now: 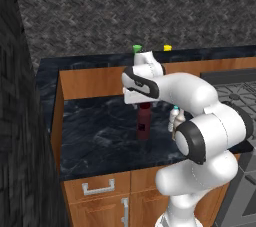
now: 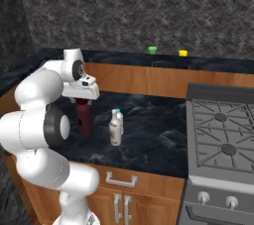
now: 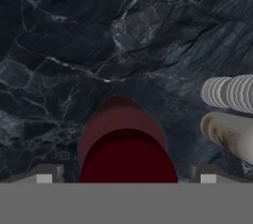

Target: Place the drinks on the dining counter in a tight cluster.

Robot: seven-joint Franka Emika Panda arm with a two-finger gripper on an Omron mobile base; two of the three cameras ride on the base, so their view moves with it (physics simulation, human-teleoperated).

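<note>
**Open jaws poised over the maroon bottle**

Left base view: the maroon bottle (image 1: 144, 123) stands upright on the black marble counter (image 1: 95, 136), straight under the hand, whose gripper (image 1: 143, 102) sits just above the bottle's top. The tan bottle (image 1: 176, 122) stands beside it, close to the arm's elbow, with the clear bottle's blue cap (image 1: 176, 107) peeping over it. Behind the wooden riser (image 1: 95, 82), on the higher marble ledge, sit a green cup (image 1: 136, 48) and a yellow cup (image 1: 167, 47).

Right base view: the maroon bottle (image 2: 84, 117) stands under the gripper (image 2: 82, 101). The tan bottle (image 2: 114, 129) and the clear bottle (image 2: 119, 117) stand together, touching or nearly so, near the maroon one but apart from it. The stove (image 2: 221, 137) lies well off to the right.

Hand view: looking straight down, the maroon bottle (image 3: 126, 144) shows between the two finger tips (image 3: 45, 174), which stand as wide as they go and hold nothing; whether they brush the bottle I cannot tell. The tan bottle (image 3: 230, 136) and the ribbed body of the clear bottle (image 3: 228, 92) lie to one side.

Judging by its shape, the maroon bottle is stiff, light and smooth-sided, tall enough to tip if nudged. The safest hold looks to be on the upper body below the neck, jaws squared to it.
</note>
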